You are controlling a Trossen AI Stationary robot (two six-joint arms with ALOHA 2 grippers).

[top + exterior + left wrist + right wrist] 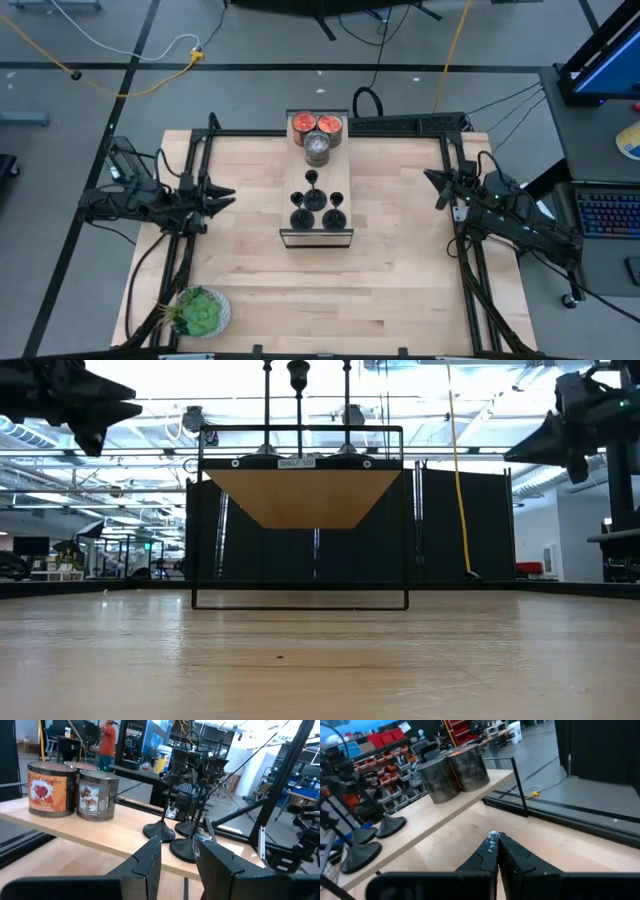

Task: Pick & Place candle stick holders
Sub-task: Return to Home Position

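Note:
Three black candle stick holders (312, 201) stand on their round bases on a raised wooden shelf (340, 180) at the table's middle; they also show in the left wrist view (185, 827) and the right wrist view (362, 837). My left gripper (228, 197) hovers left of the shelf, open and empty; its own view (177, 847) shows the gap between its fingers. My right gripper (430, 180) hovers right of the shelf, shut and empty, as its own view (496, 842) shows.
Two jars with red-orange contents (316, 124) and a greyish glass jar (317, 147) stand at the shelf's far end. The shelf's black wire frame (300, 600) stands on the table. A green plant (198, 312) sits at the near left corner. A person (106, 742) stands beyond the table.

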